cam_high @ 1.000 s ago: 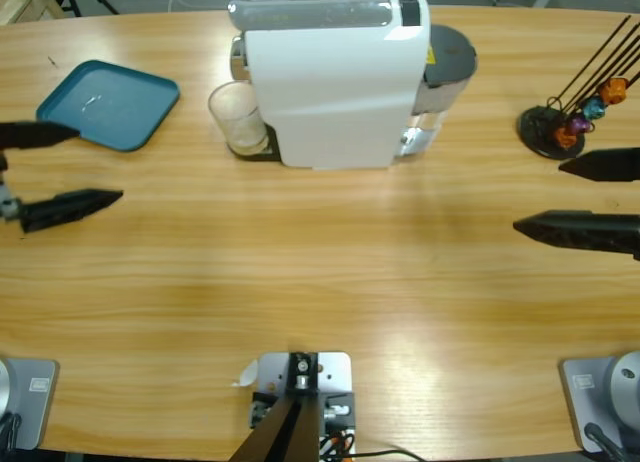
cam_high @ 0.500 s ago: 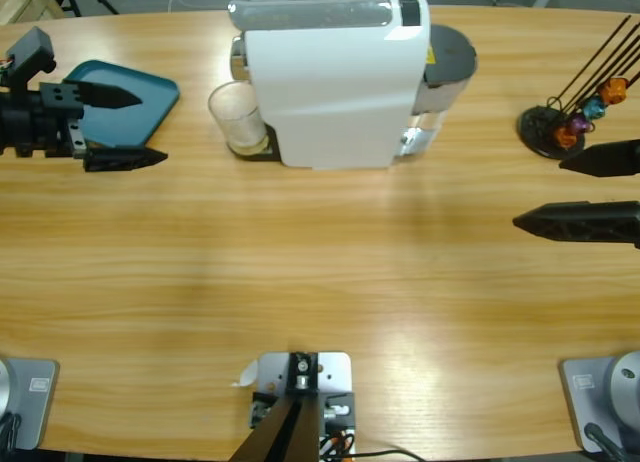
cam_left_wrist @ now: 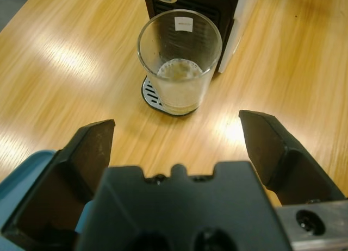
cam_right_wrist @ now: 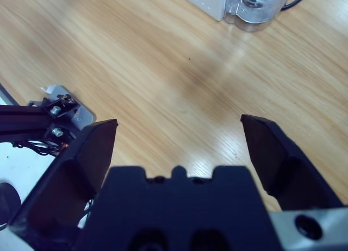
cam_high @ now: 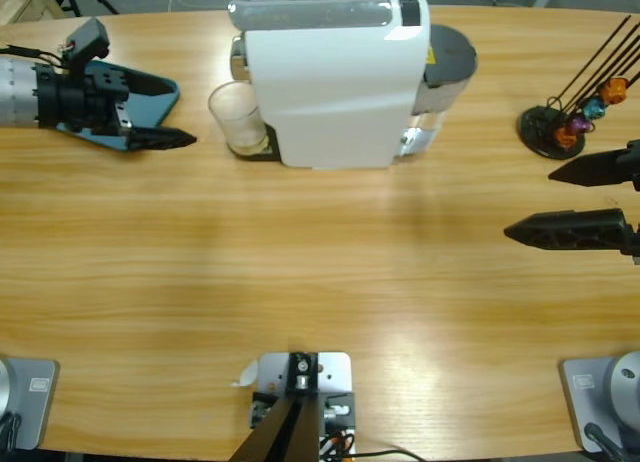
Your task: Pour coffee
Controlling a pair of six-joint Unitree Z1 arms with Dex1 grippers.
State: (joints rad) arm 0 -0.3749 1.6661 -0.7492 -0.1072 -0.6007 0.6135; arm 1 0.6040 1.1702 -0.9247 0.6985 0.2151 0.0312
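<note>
Both of my grippers open, glass waiting at the machine.

My left gripper (cam_high: 160,110) gapes toward the clear glass (cam_left_wrist: 179,61), apart from it; the coffee (cam_left_wrist: 175,74) lies shallow inside, on the white machine's (cam_high: 335,82) drip tray. My right gripper (cam_high: 545,200) hangs spread, holding nothing, over bare table (cam_high: 320,272).

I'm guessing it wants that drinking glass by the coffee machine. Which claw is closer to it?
The left claw. It sits open just beside the glass, aimed at it over the blue tray. The right claw waits open at the table's right side, to the right of the coffee machine.
</note>
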